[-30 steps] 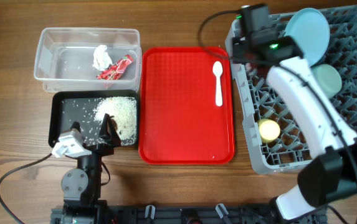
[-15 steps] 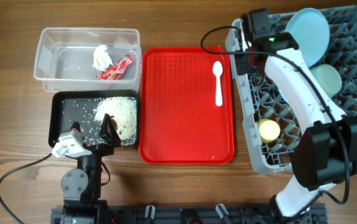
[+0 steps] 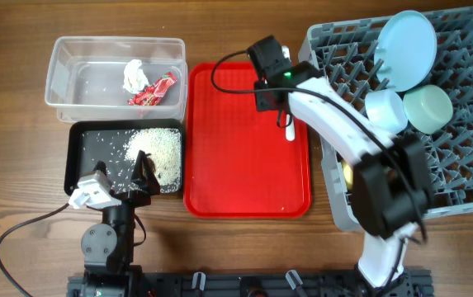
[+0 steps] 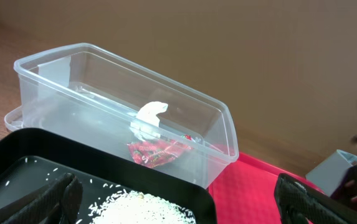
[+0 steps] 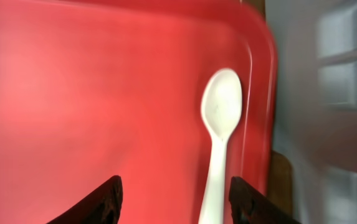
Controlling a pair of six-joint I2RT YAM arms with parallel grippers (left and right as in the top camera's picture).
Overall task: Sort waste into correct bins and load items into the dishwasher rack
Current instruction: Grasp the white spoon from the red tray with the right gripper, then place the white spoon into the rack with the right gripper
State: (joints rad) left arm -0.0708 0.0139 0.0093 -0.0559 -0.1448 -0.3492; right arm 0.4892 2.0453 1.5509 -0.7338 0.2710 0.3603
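Brown wooden tabletop (image 3: 21, 148), seen whole only from overhead. In that view alone: grey dishwasher rack (image 3: 459, 165) off to the outer side of the right arm, with light blue plate (image 3: 407, 45) standing on edge, light blue bowl (image 3: 385, 107) and pale green bowl (image 3: 428, 107) beside it among the pegs. White spoon (image 5: 218, 137) half hidden under the arm from above, only the handle end showing; clear in the right wrist view. Lying flat on the red serving tray (image 5: 72, 93) close to its raised rim, long axis parallel to the tray's long side, bowl end pointing away from the fingers, handle running back toward the gap between them. Right gripper (image 5: 175, 202) part open above the tray, nothing held, spoon nearer one finger than the other; height over the spoon not clear. Rack only a grey blur past the tray rim there. Left wrist view alone showing depth: left gripper (image 4: 178, 202) wide open and holding nothing, well above the black tray (image 4: 16, 168), white rice grains (image 4: 144, 208) right under it. Directly ahead of it, the clear tub (image 4: 47, 68), with crumpled white tissue (image 4: 148, 118) beside crumpled red wrapper (image 4: 159, 152) inside.
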